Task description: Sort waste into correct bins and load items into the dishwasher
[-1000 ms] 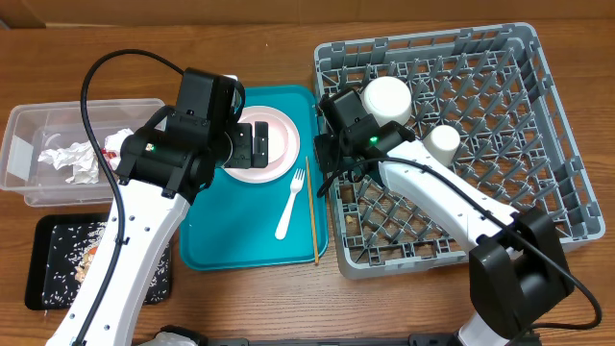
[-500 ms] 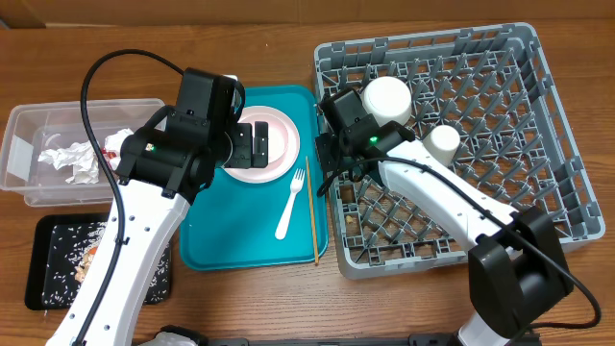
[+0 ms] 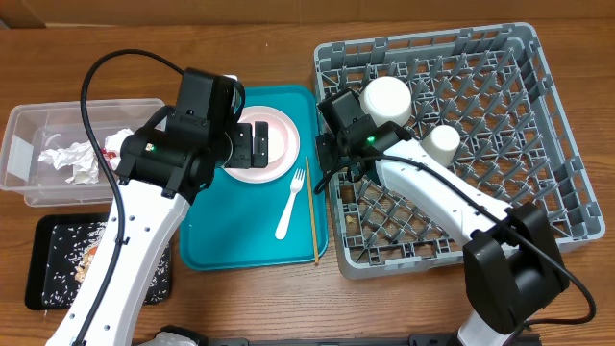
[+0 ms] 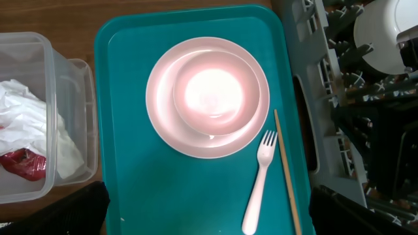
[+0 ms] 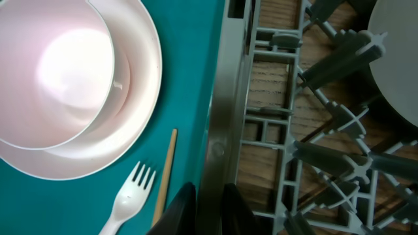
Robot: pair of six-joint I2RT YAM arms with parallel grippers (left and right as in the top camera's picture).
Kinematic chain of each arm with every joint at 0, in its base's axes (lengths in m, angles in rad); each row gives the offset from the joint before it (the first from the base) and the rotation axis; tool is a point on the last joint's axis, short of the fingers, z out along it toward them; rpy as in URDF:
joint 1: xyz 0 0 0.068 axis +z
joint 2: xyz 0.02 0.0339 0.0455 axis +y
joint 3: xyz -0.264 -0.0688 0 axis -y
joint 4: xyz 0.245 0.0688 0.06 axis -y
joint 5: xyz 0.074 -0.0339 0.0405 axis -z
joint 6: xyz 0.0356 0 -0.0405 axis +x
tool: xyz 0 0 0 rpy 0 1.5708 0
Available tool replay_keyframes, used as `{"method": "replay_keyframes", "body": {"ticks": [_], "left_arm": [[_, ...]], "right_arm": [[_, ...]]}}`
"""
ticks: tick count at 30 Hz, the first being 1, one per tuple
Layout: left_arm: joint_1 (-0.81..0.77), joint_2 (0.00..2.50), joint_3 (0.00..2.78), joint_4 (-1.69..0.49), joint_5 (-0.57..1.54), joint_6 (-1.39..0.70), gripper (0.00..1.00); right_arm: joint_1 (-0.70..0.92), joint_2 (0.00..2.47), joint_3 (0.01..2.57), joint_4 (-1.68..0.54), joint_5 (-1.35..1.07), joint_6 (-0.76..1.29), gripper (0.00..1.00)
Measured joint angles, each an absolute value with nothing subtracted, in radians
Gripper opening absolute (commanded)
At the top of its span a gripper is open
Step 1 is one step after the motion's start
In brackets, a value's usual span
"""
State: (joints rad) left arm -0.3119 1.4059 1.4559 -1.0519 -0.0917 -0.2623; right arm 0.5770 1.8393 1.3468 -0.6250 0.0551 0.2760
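A pink bowl (image 4: 215, 91) sits in a pink plate (image 4: 163, 124) on the teal tray (image 3: 231, 240). A white fork (image 3: 291, 204) and a wooden chopstick (image 3: 312, 211) lie beside them. My left gripper (image 3: 252, 142) hangs open and empty above the plate (image 3: 279, 144); in the left wrist view (image 4: 209, 212) its fingers sit far apart. My right gripper (image 3: 332, 163) is closed on the left wall of the grey dish rack (image 3: 423, 34); the right wrist view (image 5: 210, 202) shows the wall (image 5: 222, 111) between its fingers. A white bowl (image 3: 387, 98) and a small white cup (image 3: 443, 144) stand in the rack.
The clear tub (image 3: 29, 125) at the left holds a crumpled napkin (image 3: 67, 159) and a red wrapper (image 4: 26, 163). The black tray (image 3: 48, 231) at the front left holds rice (image 3: 67, 264) and food scraps. Bare wooden table shows in front of the teal tray.
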Motion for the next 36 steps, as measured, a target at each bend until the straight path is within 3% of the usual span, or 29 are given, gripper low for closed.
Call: {"method": "replay_keyframes", "body": {"ticks": [21, 27, 28, 30, 36], "left_arm": [[-0.312, 1.406, 1.456, -1.052, -0.092, -0.262, 1.00], [-0.312, 1.406, 1.456, -1.052, -0.092, -0.262, 1.00], [-0.312, 1.406, 1.456, -1.052, -0.092, -0.262, 1.00], [-0.312, 1.406, 1.456, -1.052, -0.092, -0.262, 1.00], [-0.312, 1.406, 1.456, -1.052, -0.092, -0.262, 1.00]], "right_arm": [[0.576, 1.846, 1.332, -0.546, 0.075, 0.295, 0.06], [0.575, 1.849, 1.331, -0.531, 0.073, 0.267, 0.33], [0.576, 1.850, 1.331, -0.522, 0.069, 0.260, 0.42], [0.576, 1.851, 1.331, -0.510, 0.059, 0.242, 0.50], [0.578, 1.851, 1.378, -0.539, 0.044, 0.229, 0.64]]}}
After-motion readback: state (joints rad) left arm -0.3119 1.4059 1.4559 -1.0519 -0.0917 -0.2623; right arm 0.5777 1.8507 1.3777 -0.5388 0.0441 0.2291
